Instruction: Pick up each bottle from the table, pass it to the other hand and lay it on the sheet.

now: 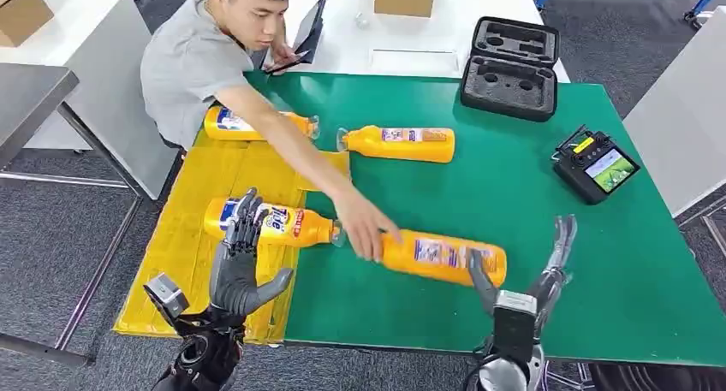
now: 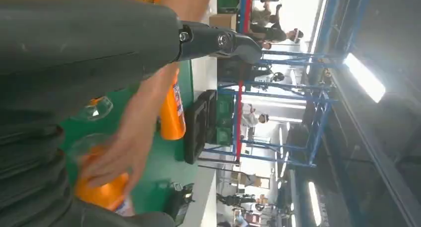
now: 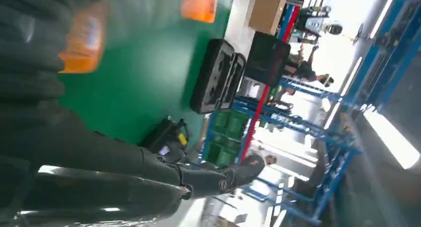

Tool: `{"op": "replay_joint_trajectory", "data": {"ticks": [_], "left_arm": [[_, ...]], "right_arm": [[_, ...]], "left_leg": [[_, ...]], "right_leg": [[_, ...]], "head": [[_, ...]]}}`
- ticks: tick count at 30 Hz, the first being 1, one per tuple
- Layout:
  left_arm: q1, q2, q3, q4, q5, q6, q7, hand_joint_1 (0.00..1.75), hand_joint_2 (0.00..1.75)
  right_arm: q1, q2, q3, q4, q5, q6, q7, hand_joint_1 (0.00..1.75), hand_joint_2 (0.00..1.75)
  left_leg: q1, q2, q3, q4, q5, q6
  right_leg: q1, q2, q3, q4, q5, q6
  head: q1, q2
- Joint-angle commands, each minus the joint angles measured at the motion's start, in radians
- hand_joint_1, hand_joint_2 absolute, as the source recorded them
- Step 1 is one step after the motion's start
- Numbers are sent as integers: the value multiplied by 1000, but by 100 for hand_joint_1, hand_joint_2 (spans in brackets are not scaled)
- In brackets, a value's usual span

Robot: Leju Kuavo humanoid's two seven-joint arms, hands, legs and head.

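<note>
— Counting bottles: two lie on the yellow sheet (image 1: 184, 237) at left, two on the green bench (image 1: 514, 237).
— Both hands, left hand (image 1: 235, 267) and right hand (image 1: 522, 280), spread, holding nothing; a person's hand (image 1: 366, 228) rests on the nearest bottle (image 1: 441, 256).

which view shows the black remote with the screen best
The head view: the remote sits whole and sharp on the green table at the right, its lit screen facing up. The right wrist view shows it small and blurred near the table edge. In the left wrist view I cannot make it out.
</note>
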Motion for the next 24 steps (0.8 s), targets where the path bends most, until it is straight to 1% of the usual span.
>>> {"op": "replay_joint_trajectory", "data": {"ticks": [1,2,3,5,7,8,10,11,14,17,18,24], "left_arm": [[-25,-6,-36,43,-16,0,-70,0,175],[-33,-8,-37,50,-13,-11,-70,0,175],[-38,-9,-37,54,-10,-17,-70,0,175],[-45,-12,-38,60,-11,-21,-70,0,175],[-53,-11,-45,60,-12,-30,-70,0,175],[-57,-11,-51,59,-11,-28,-70,0,175],[-61,-12,-52,57,2,-28,-70,0,175],[-61,-12,-52,57,2,-28,-70,0,175],[-66,-15,-60,56,12,-34,-70,0,175],[-73,-23,-75,59,15,-45,-70,0,175],[-69,-23,-79,56,15,-45,-70,0,175],[-69,-23,-79,56,15,-45,-70,0,175]], "right_arm": [[-27,-49,23,113,80,47,19,0,175],[-26,-58,24,115,117,55,34,0,175],[-28,-69,30,120,152,68,53,0,175],[-25,-76,27,111,178,83,72,0,175],[-22,-103,35,99,293,161,150,0,175],[-21,-120,38,97,344,213,191,0,175],[-25,-137,40,108,404,257,217,0,175],[-25,-137,40,108,404,257,217,0,175],[-44,-152,63,149,498,295,253,0,175],[-56,-164,78,164,537,357,278,0,175],[-51,-172,85,162,553,373,284,0,175],[-51,-172,85,162,553,373,284,0,175]], "left_leg": [[1,0,2,-1,0,-1],[2,1,5,-2,-1,-2],[1,-1,2,-1,0,-1],[1,0,3,-1,0,-1],[1,-1,2,-1,0,-1],[1,0,3,-2,0,-2],[1,-1,2,-1,0,-1],[1,-1,2,-1,0,-1],[1,0,2,-1,0,-1],[1,1,4,-2,0,-2],[0,0,1,-1,0,-1],[1,1,2,-1,0,-1]], "right_leg": [[1,0,2,-2,0,-1],[2,0,5,-4,0,-2],[0,-1,3,-2,0,-1],[1,-1,4,-3,0,-1],[0,-1,2,-2,0,-1],[1,-1,5,-3,1,-2],[0,-2,3,-2,0,-1],[0,-2,3,-2,0,-1],[1,-1,3,-3,1,-1],[1,1,4,-3,1,-2],[0,0,2,-1,0,-1],[0,0,3,-2,0,-1]], "head": [[0,0],[0,0],[0,0],[0,0],[0,0],[0,0],[0,0],[0,0],[0,0],[0,0],[0,0],[0,0]]}}
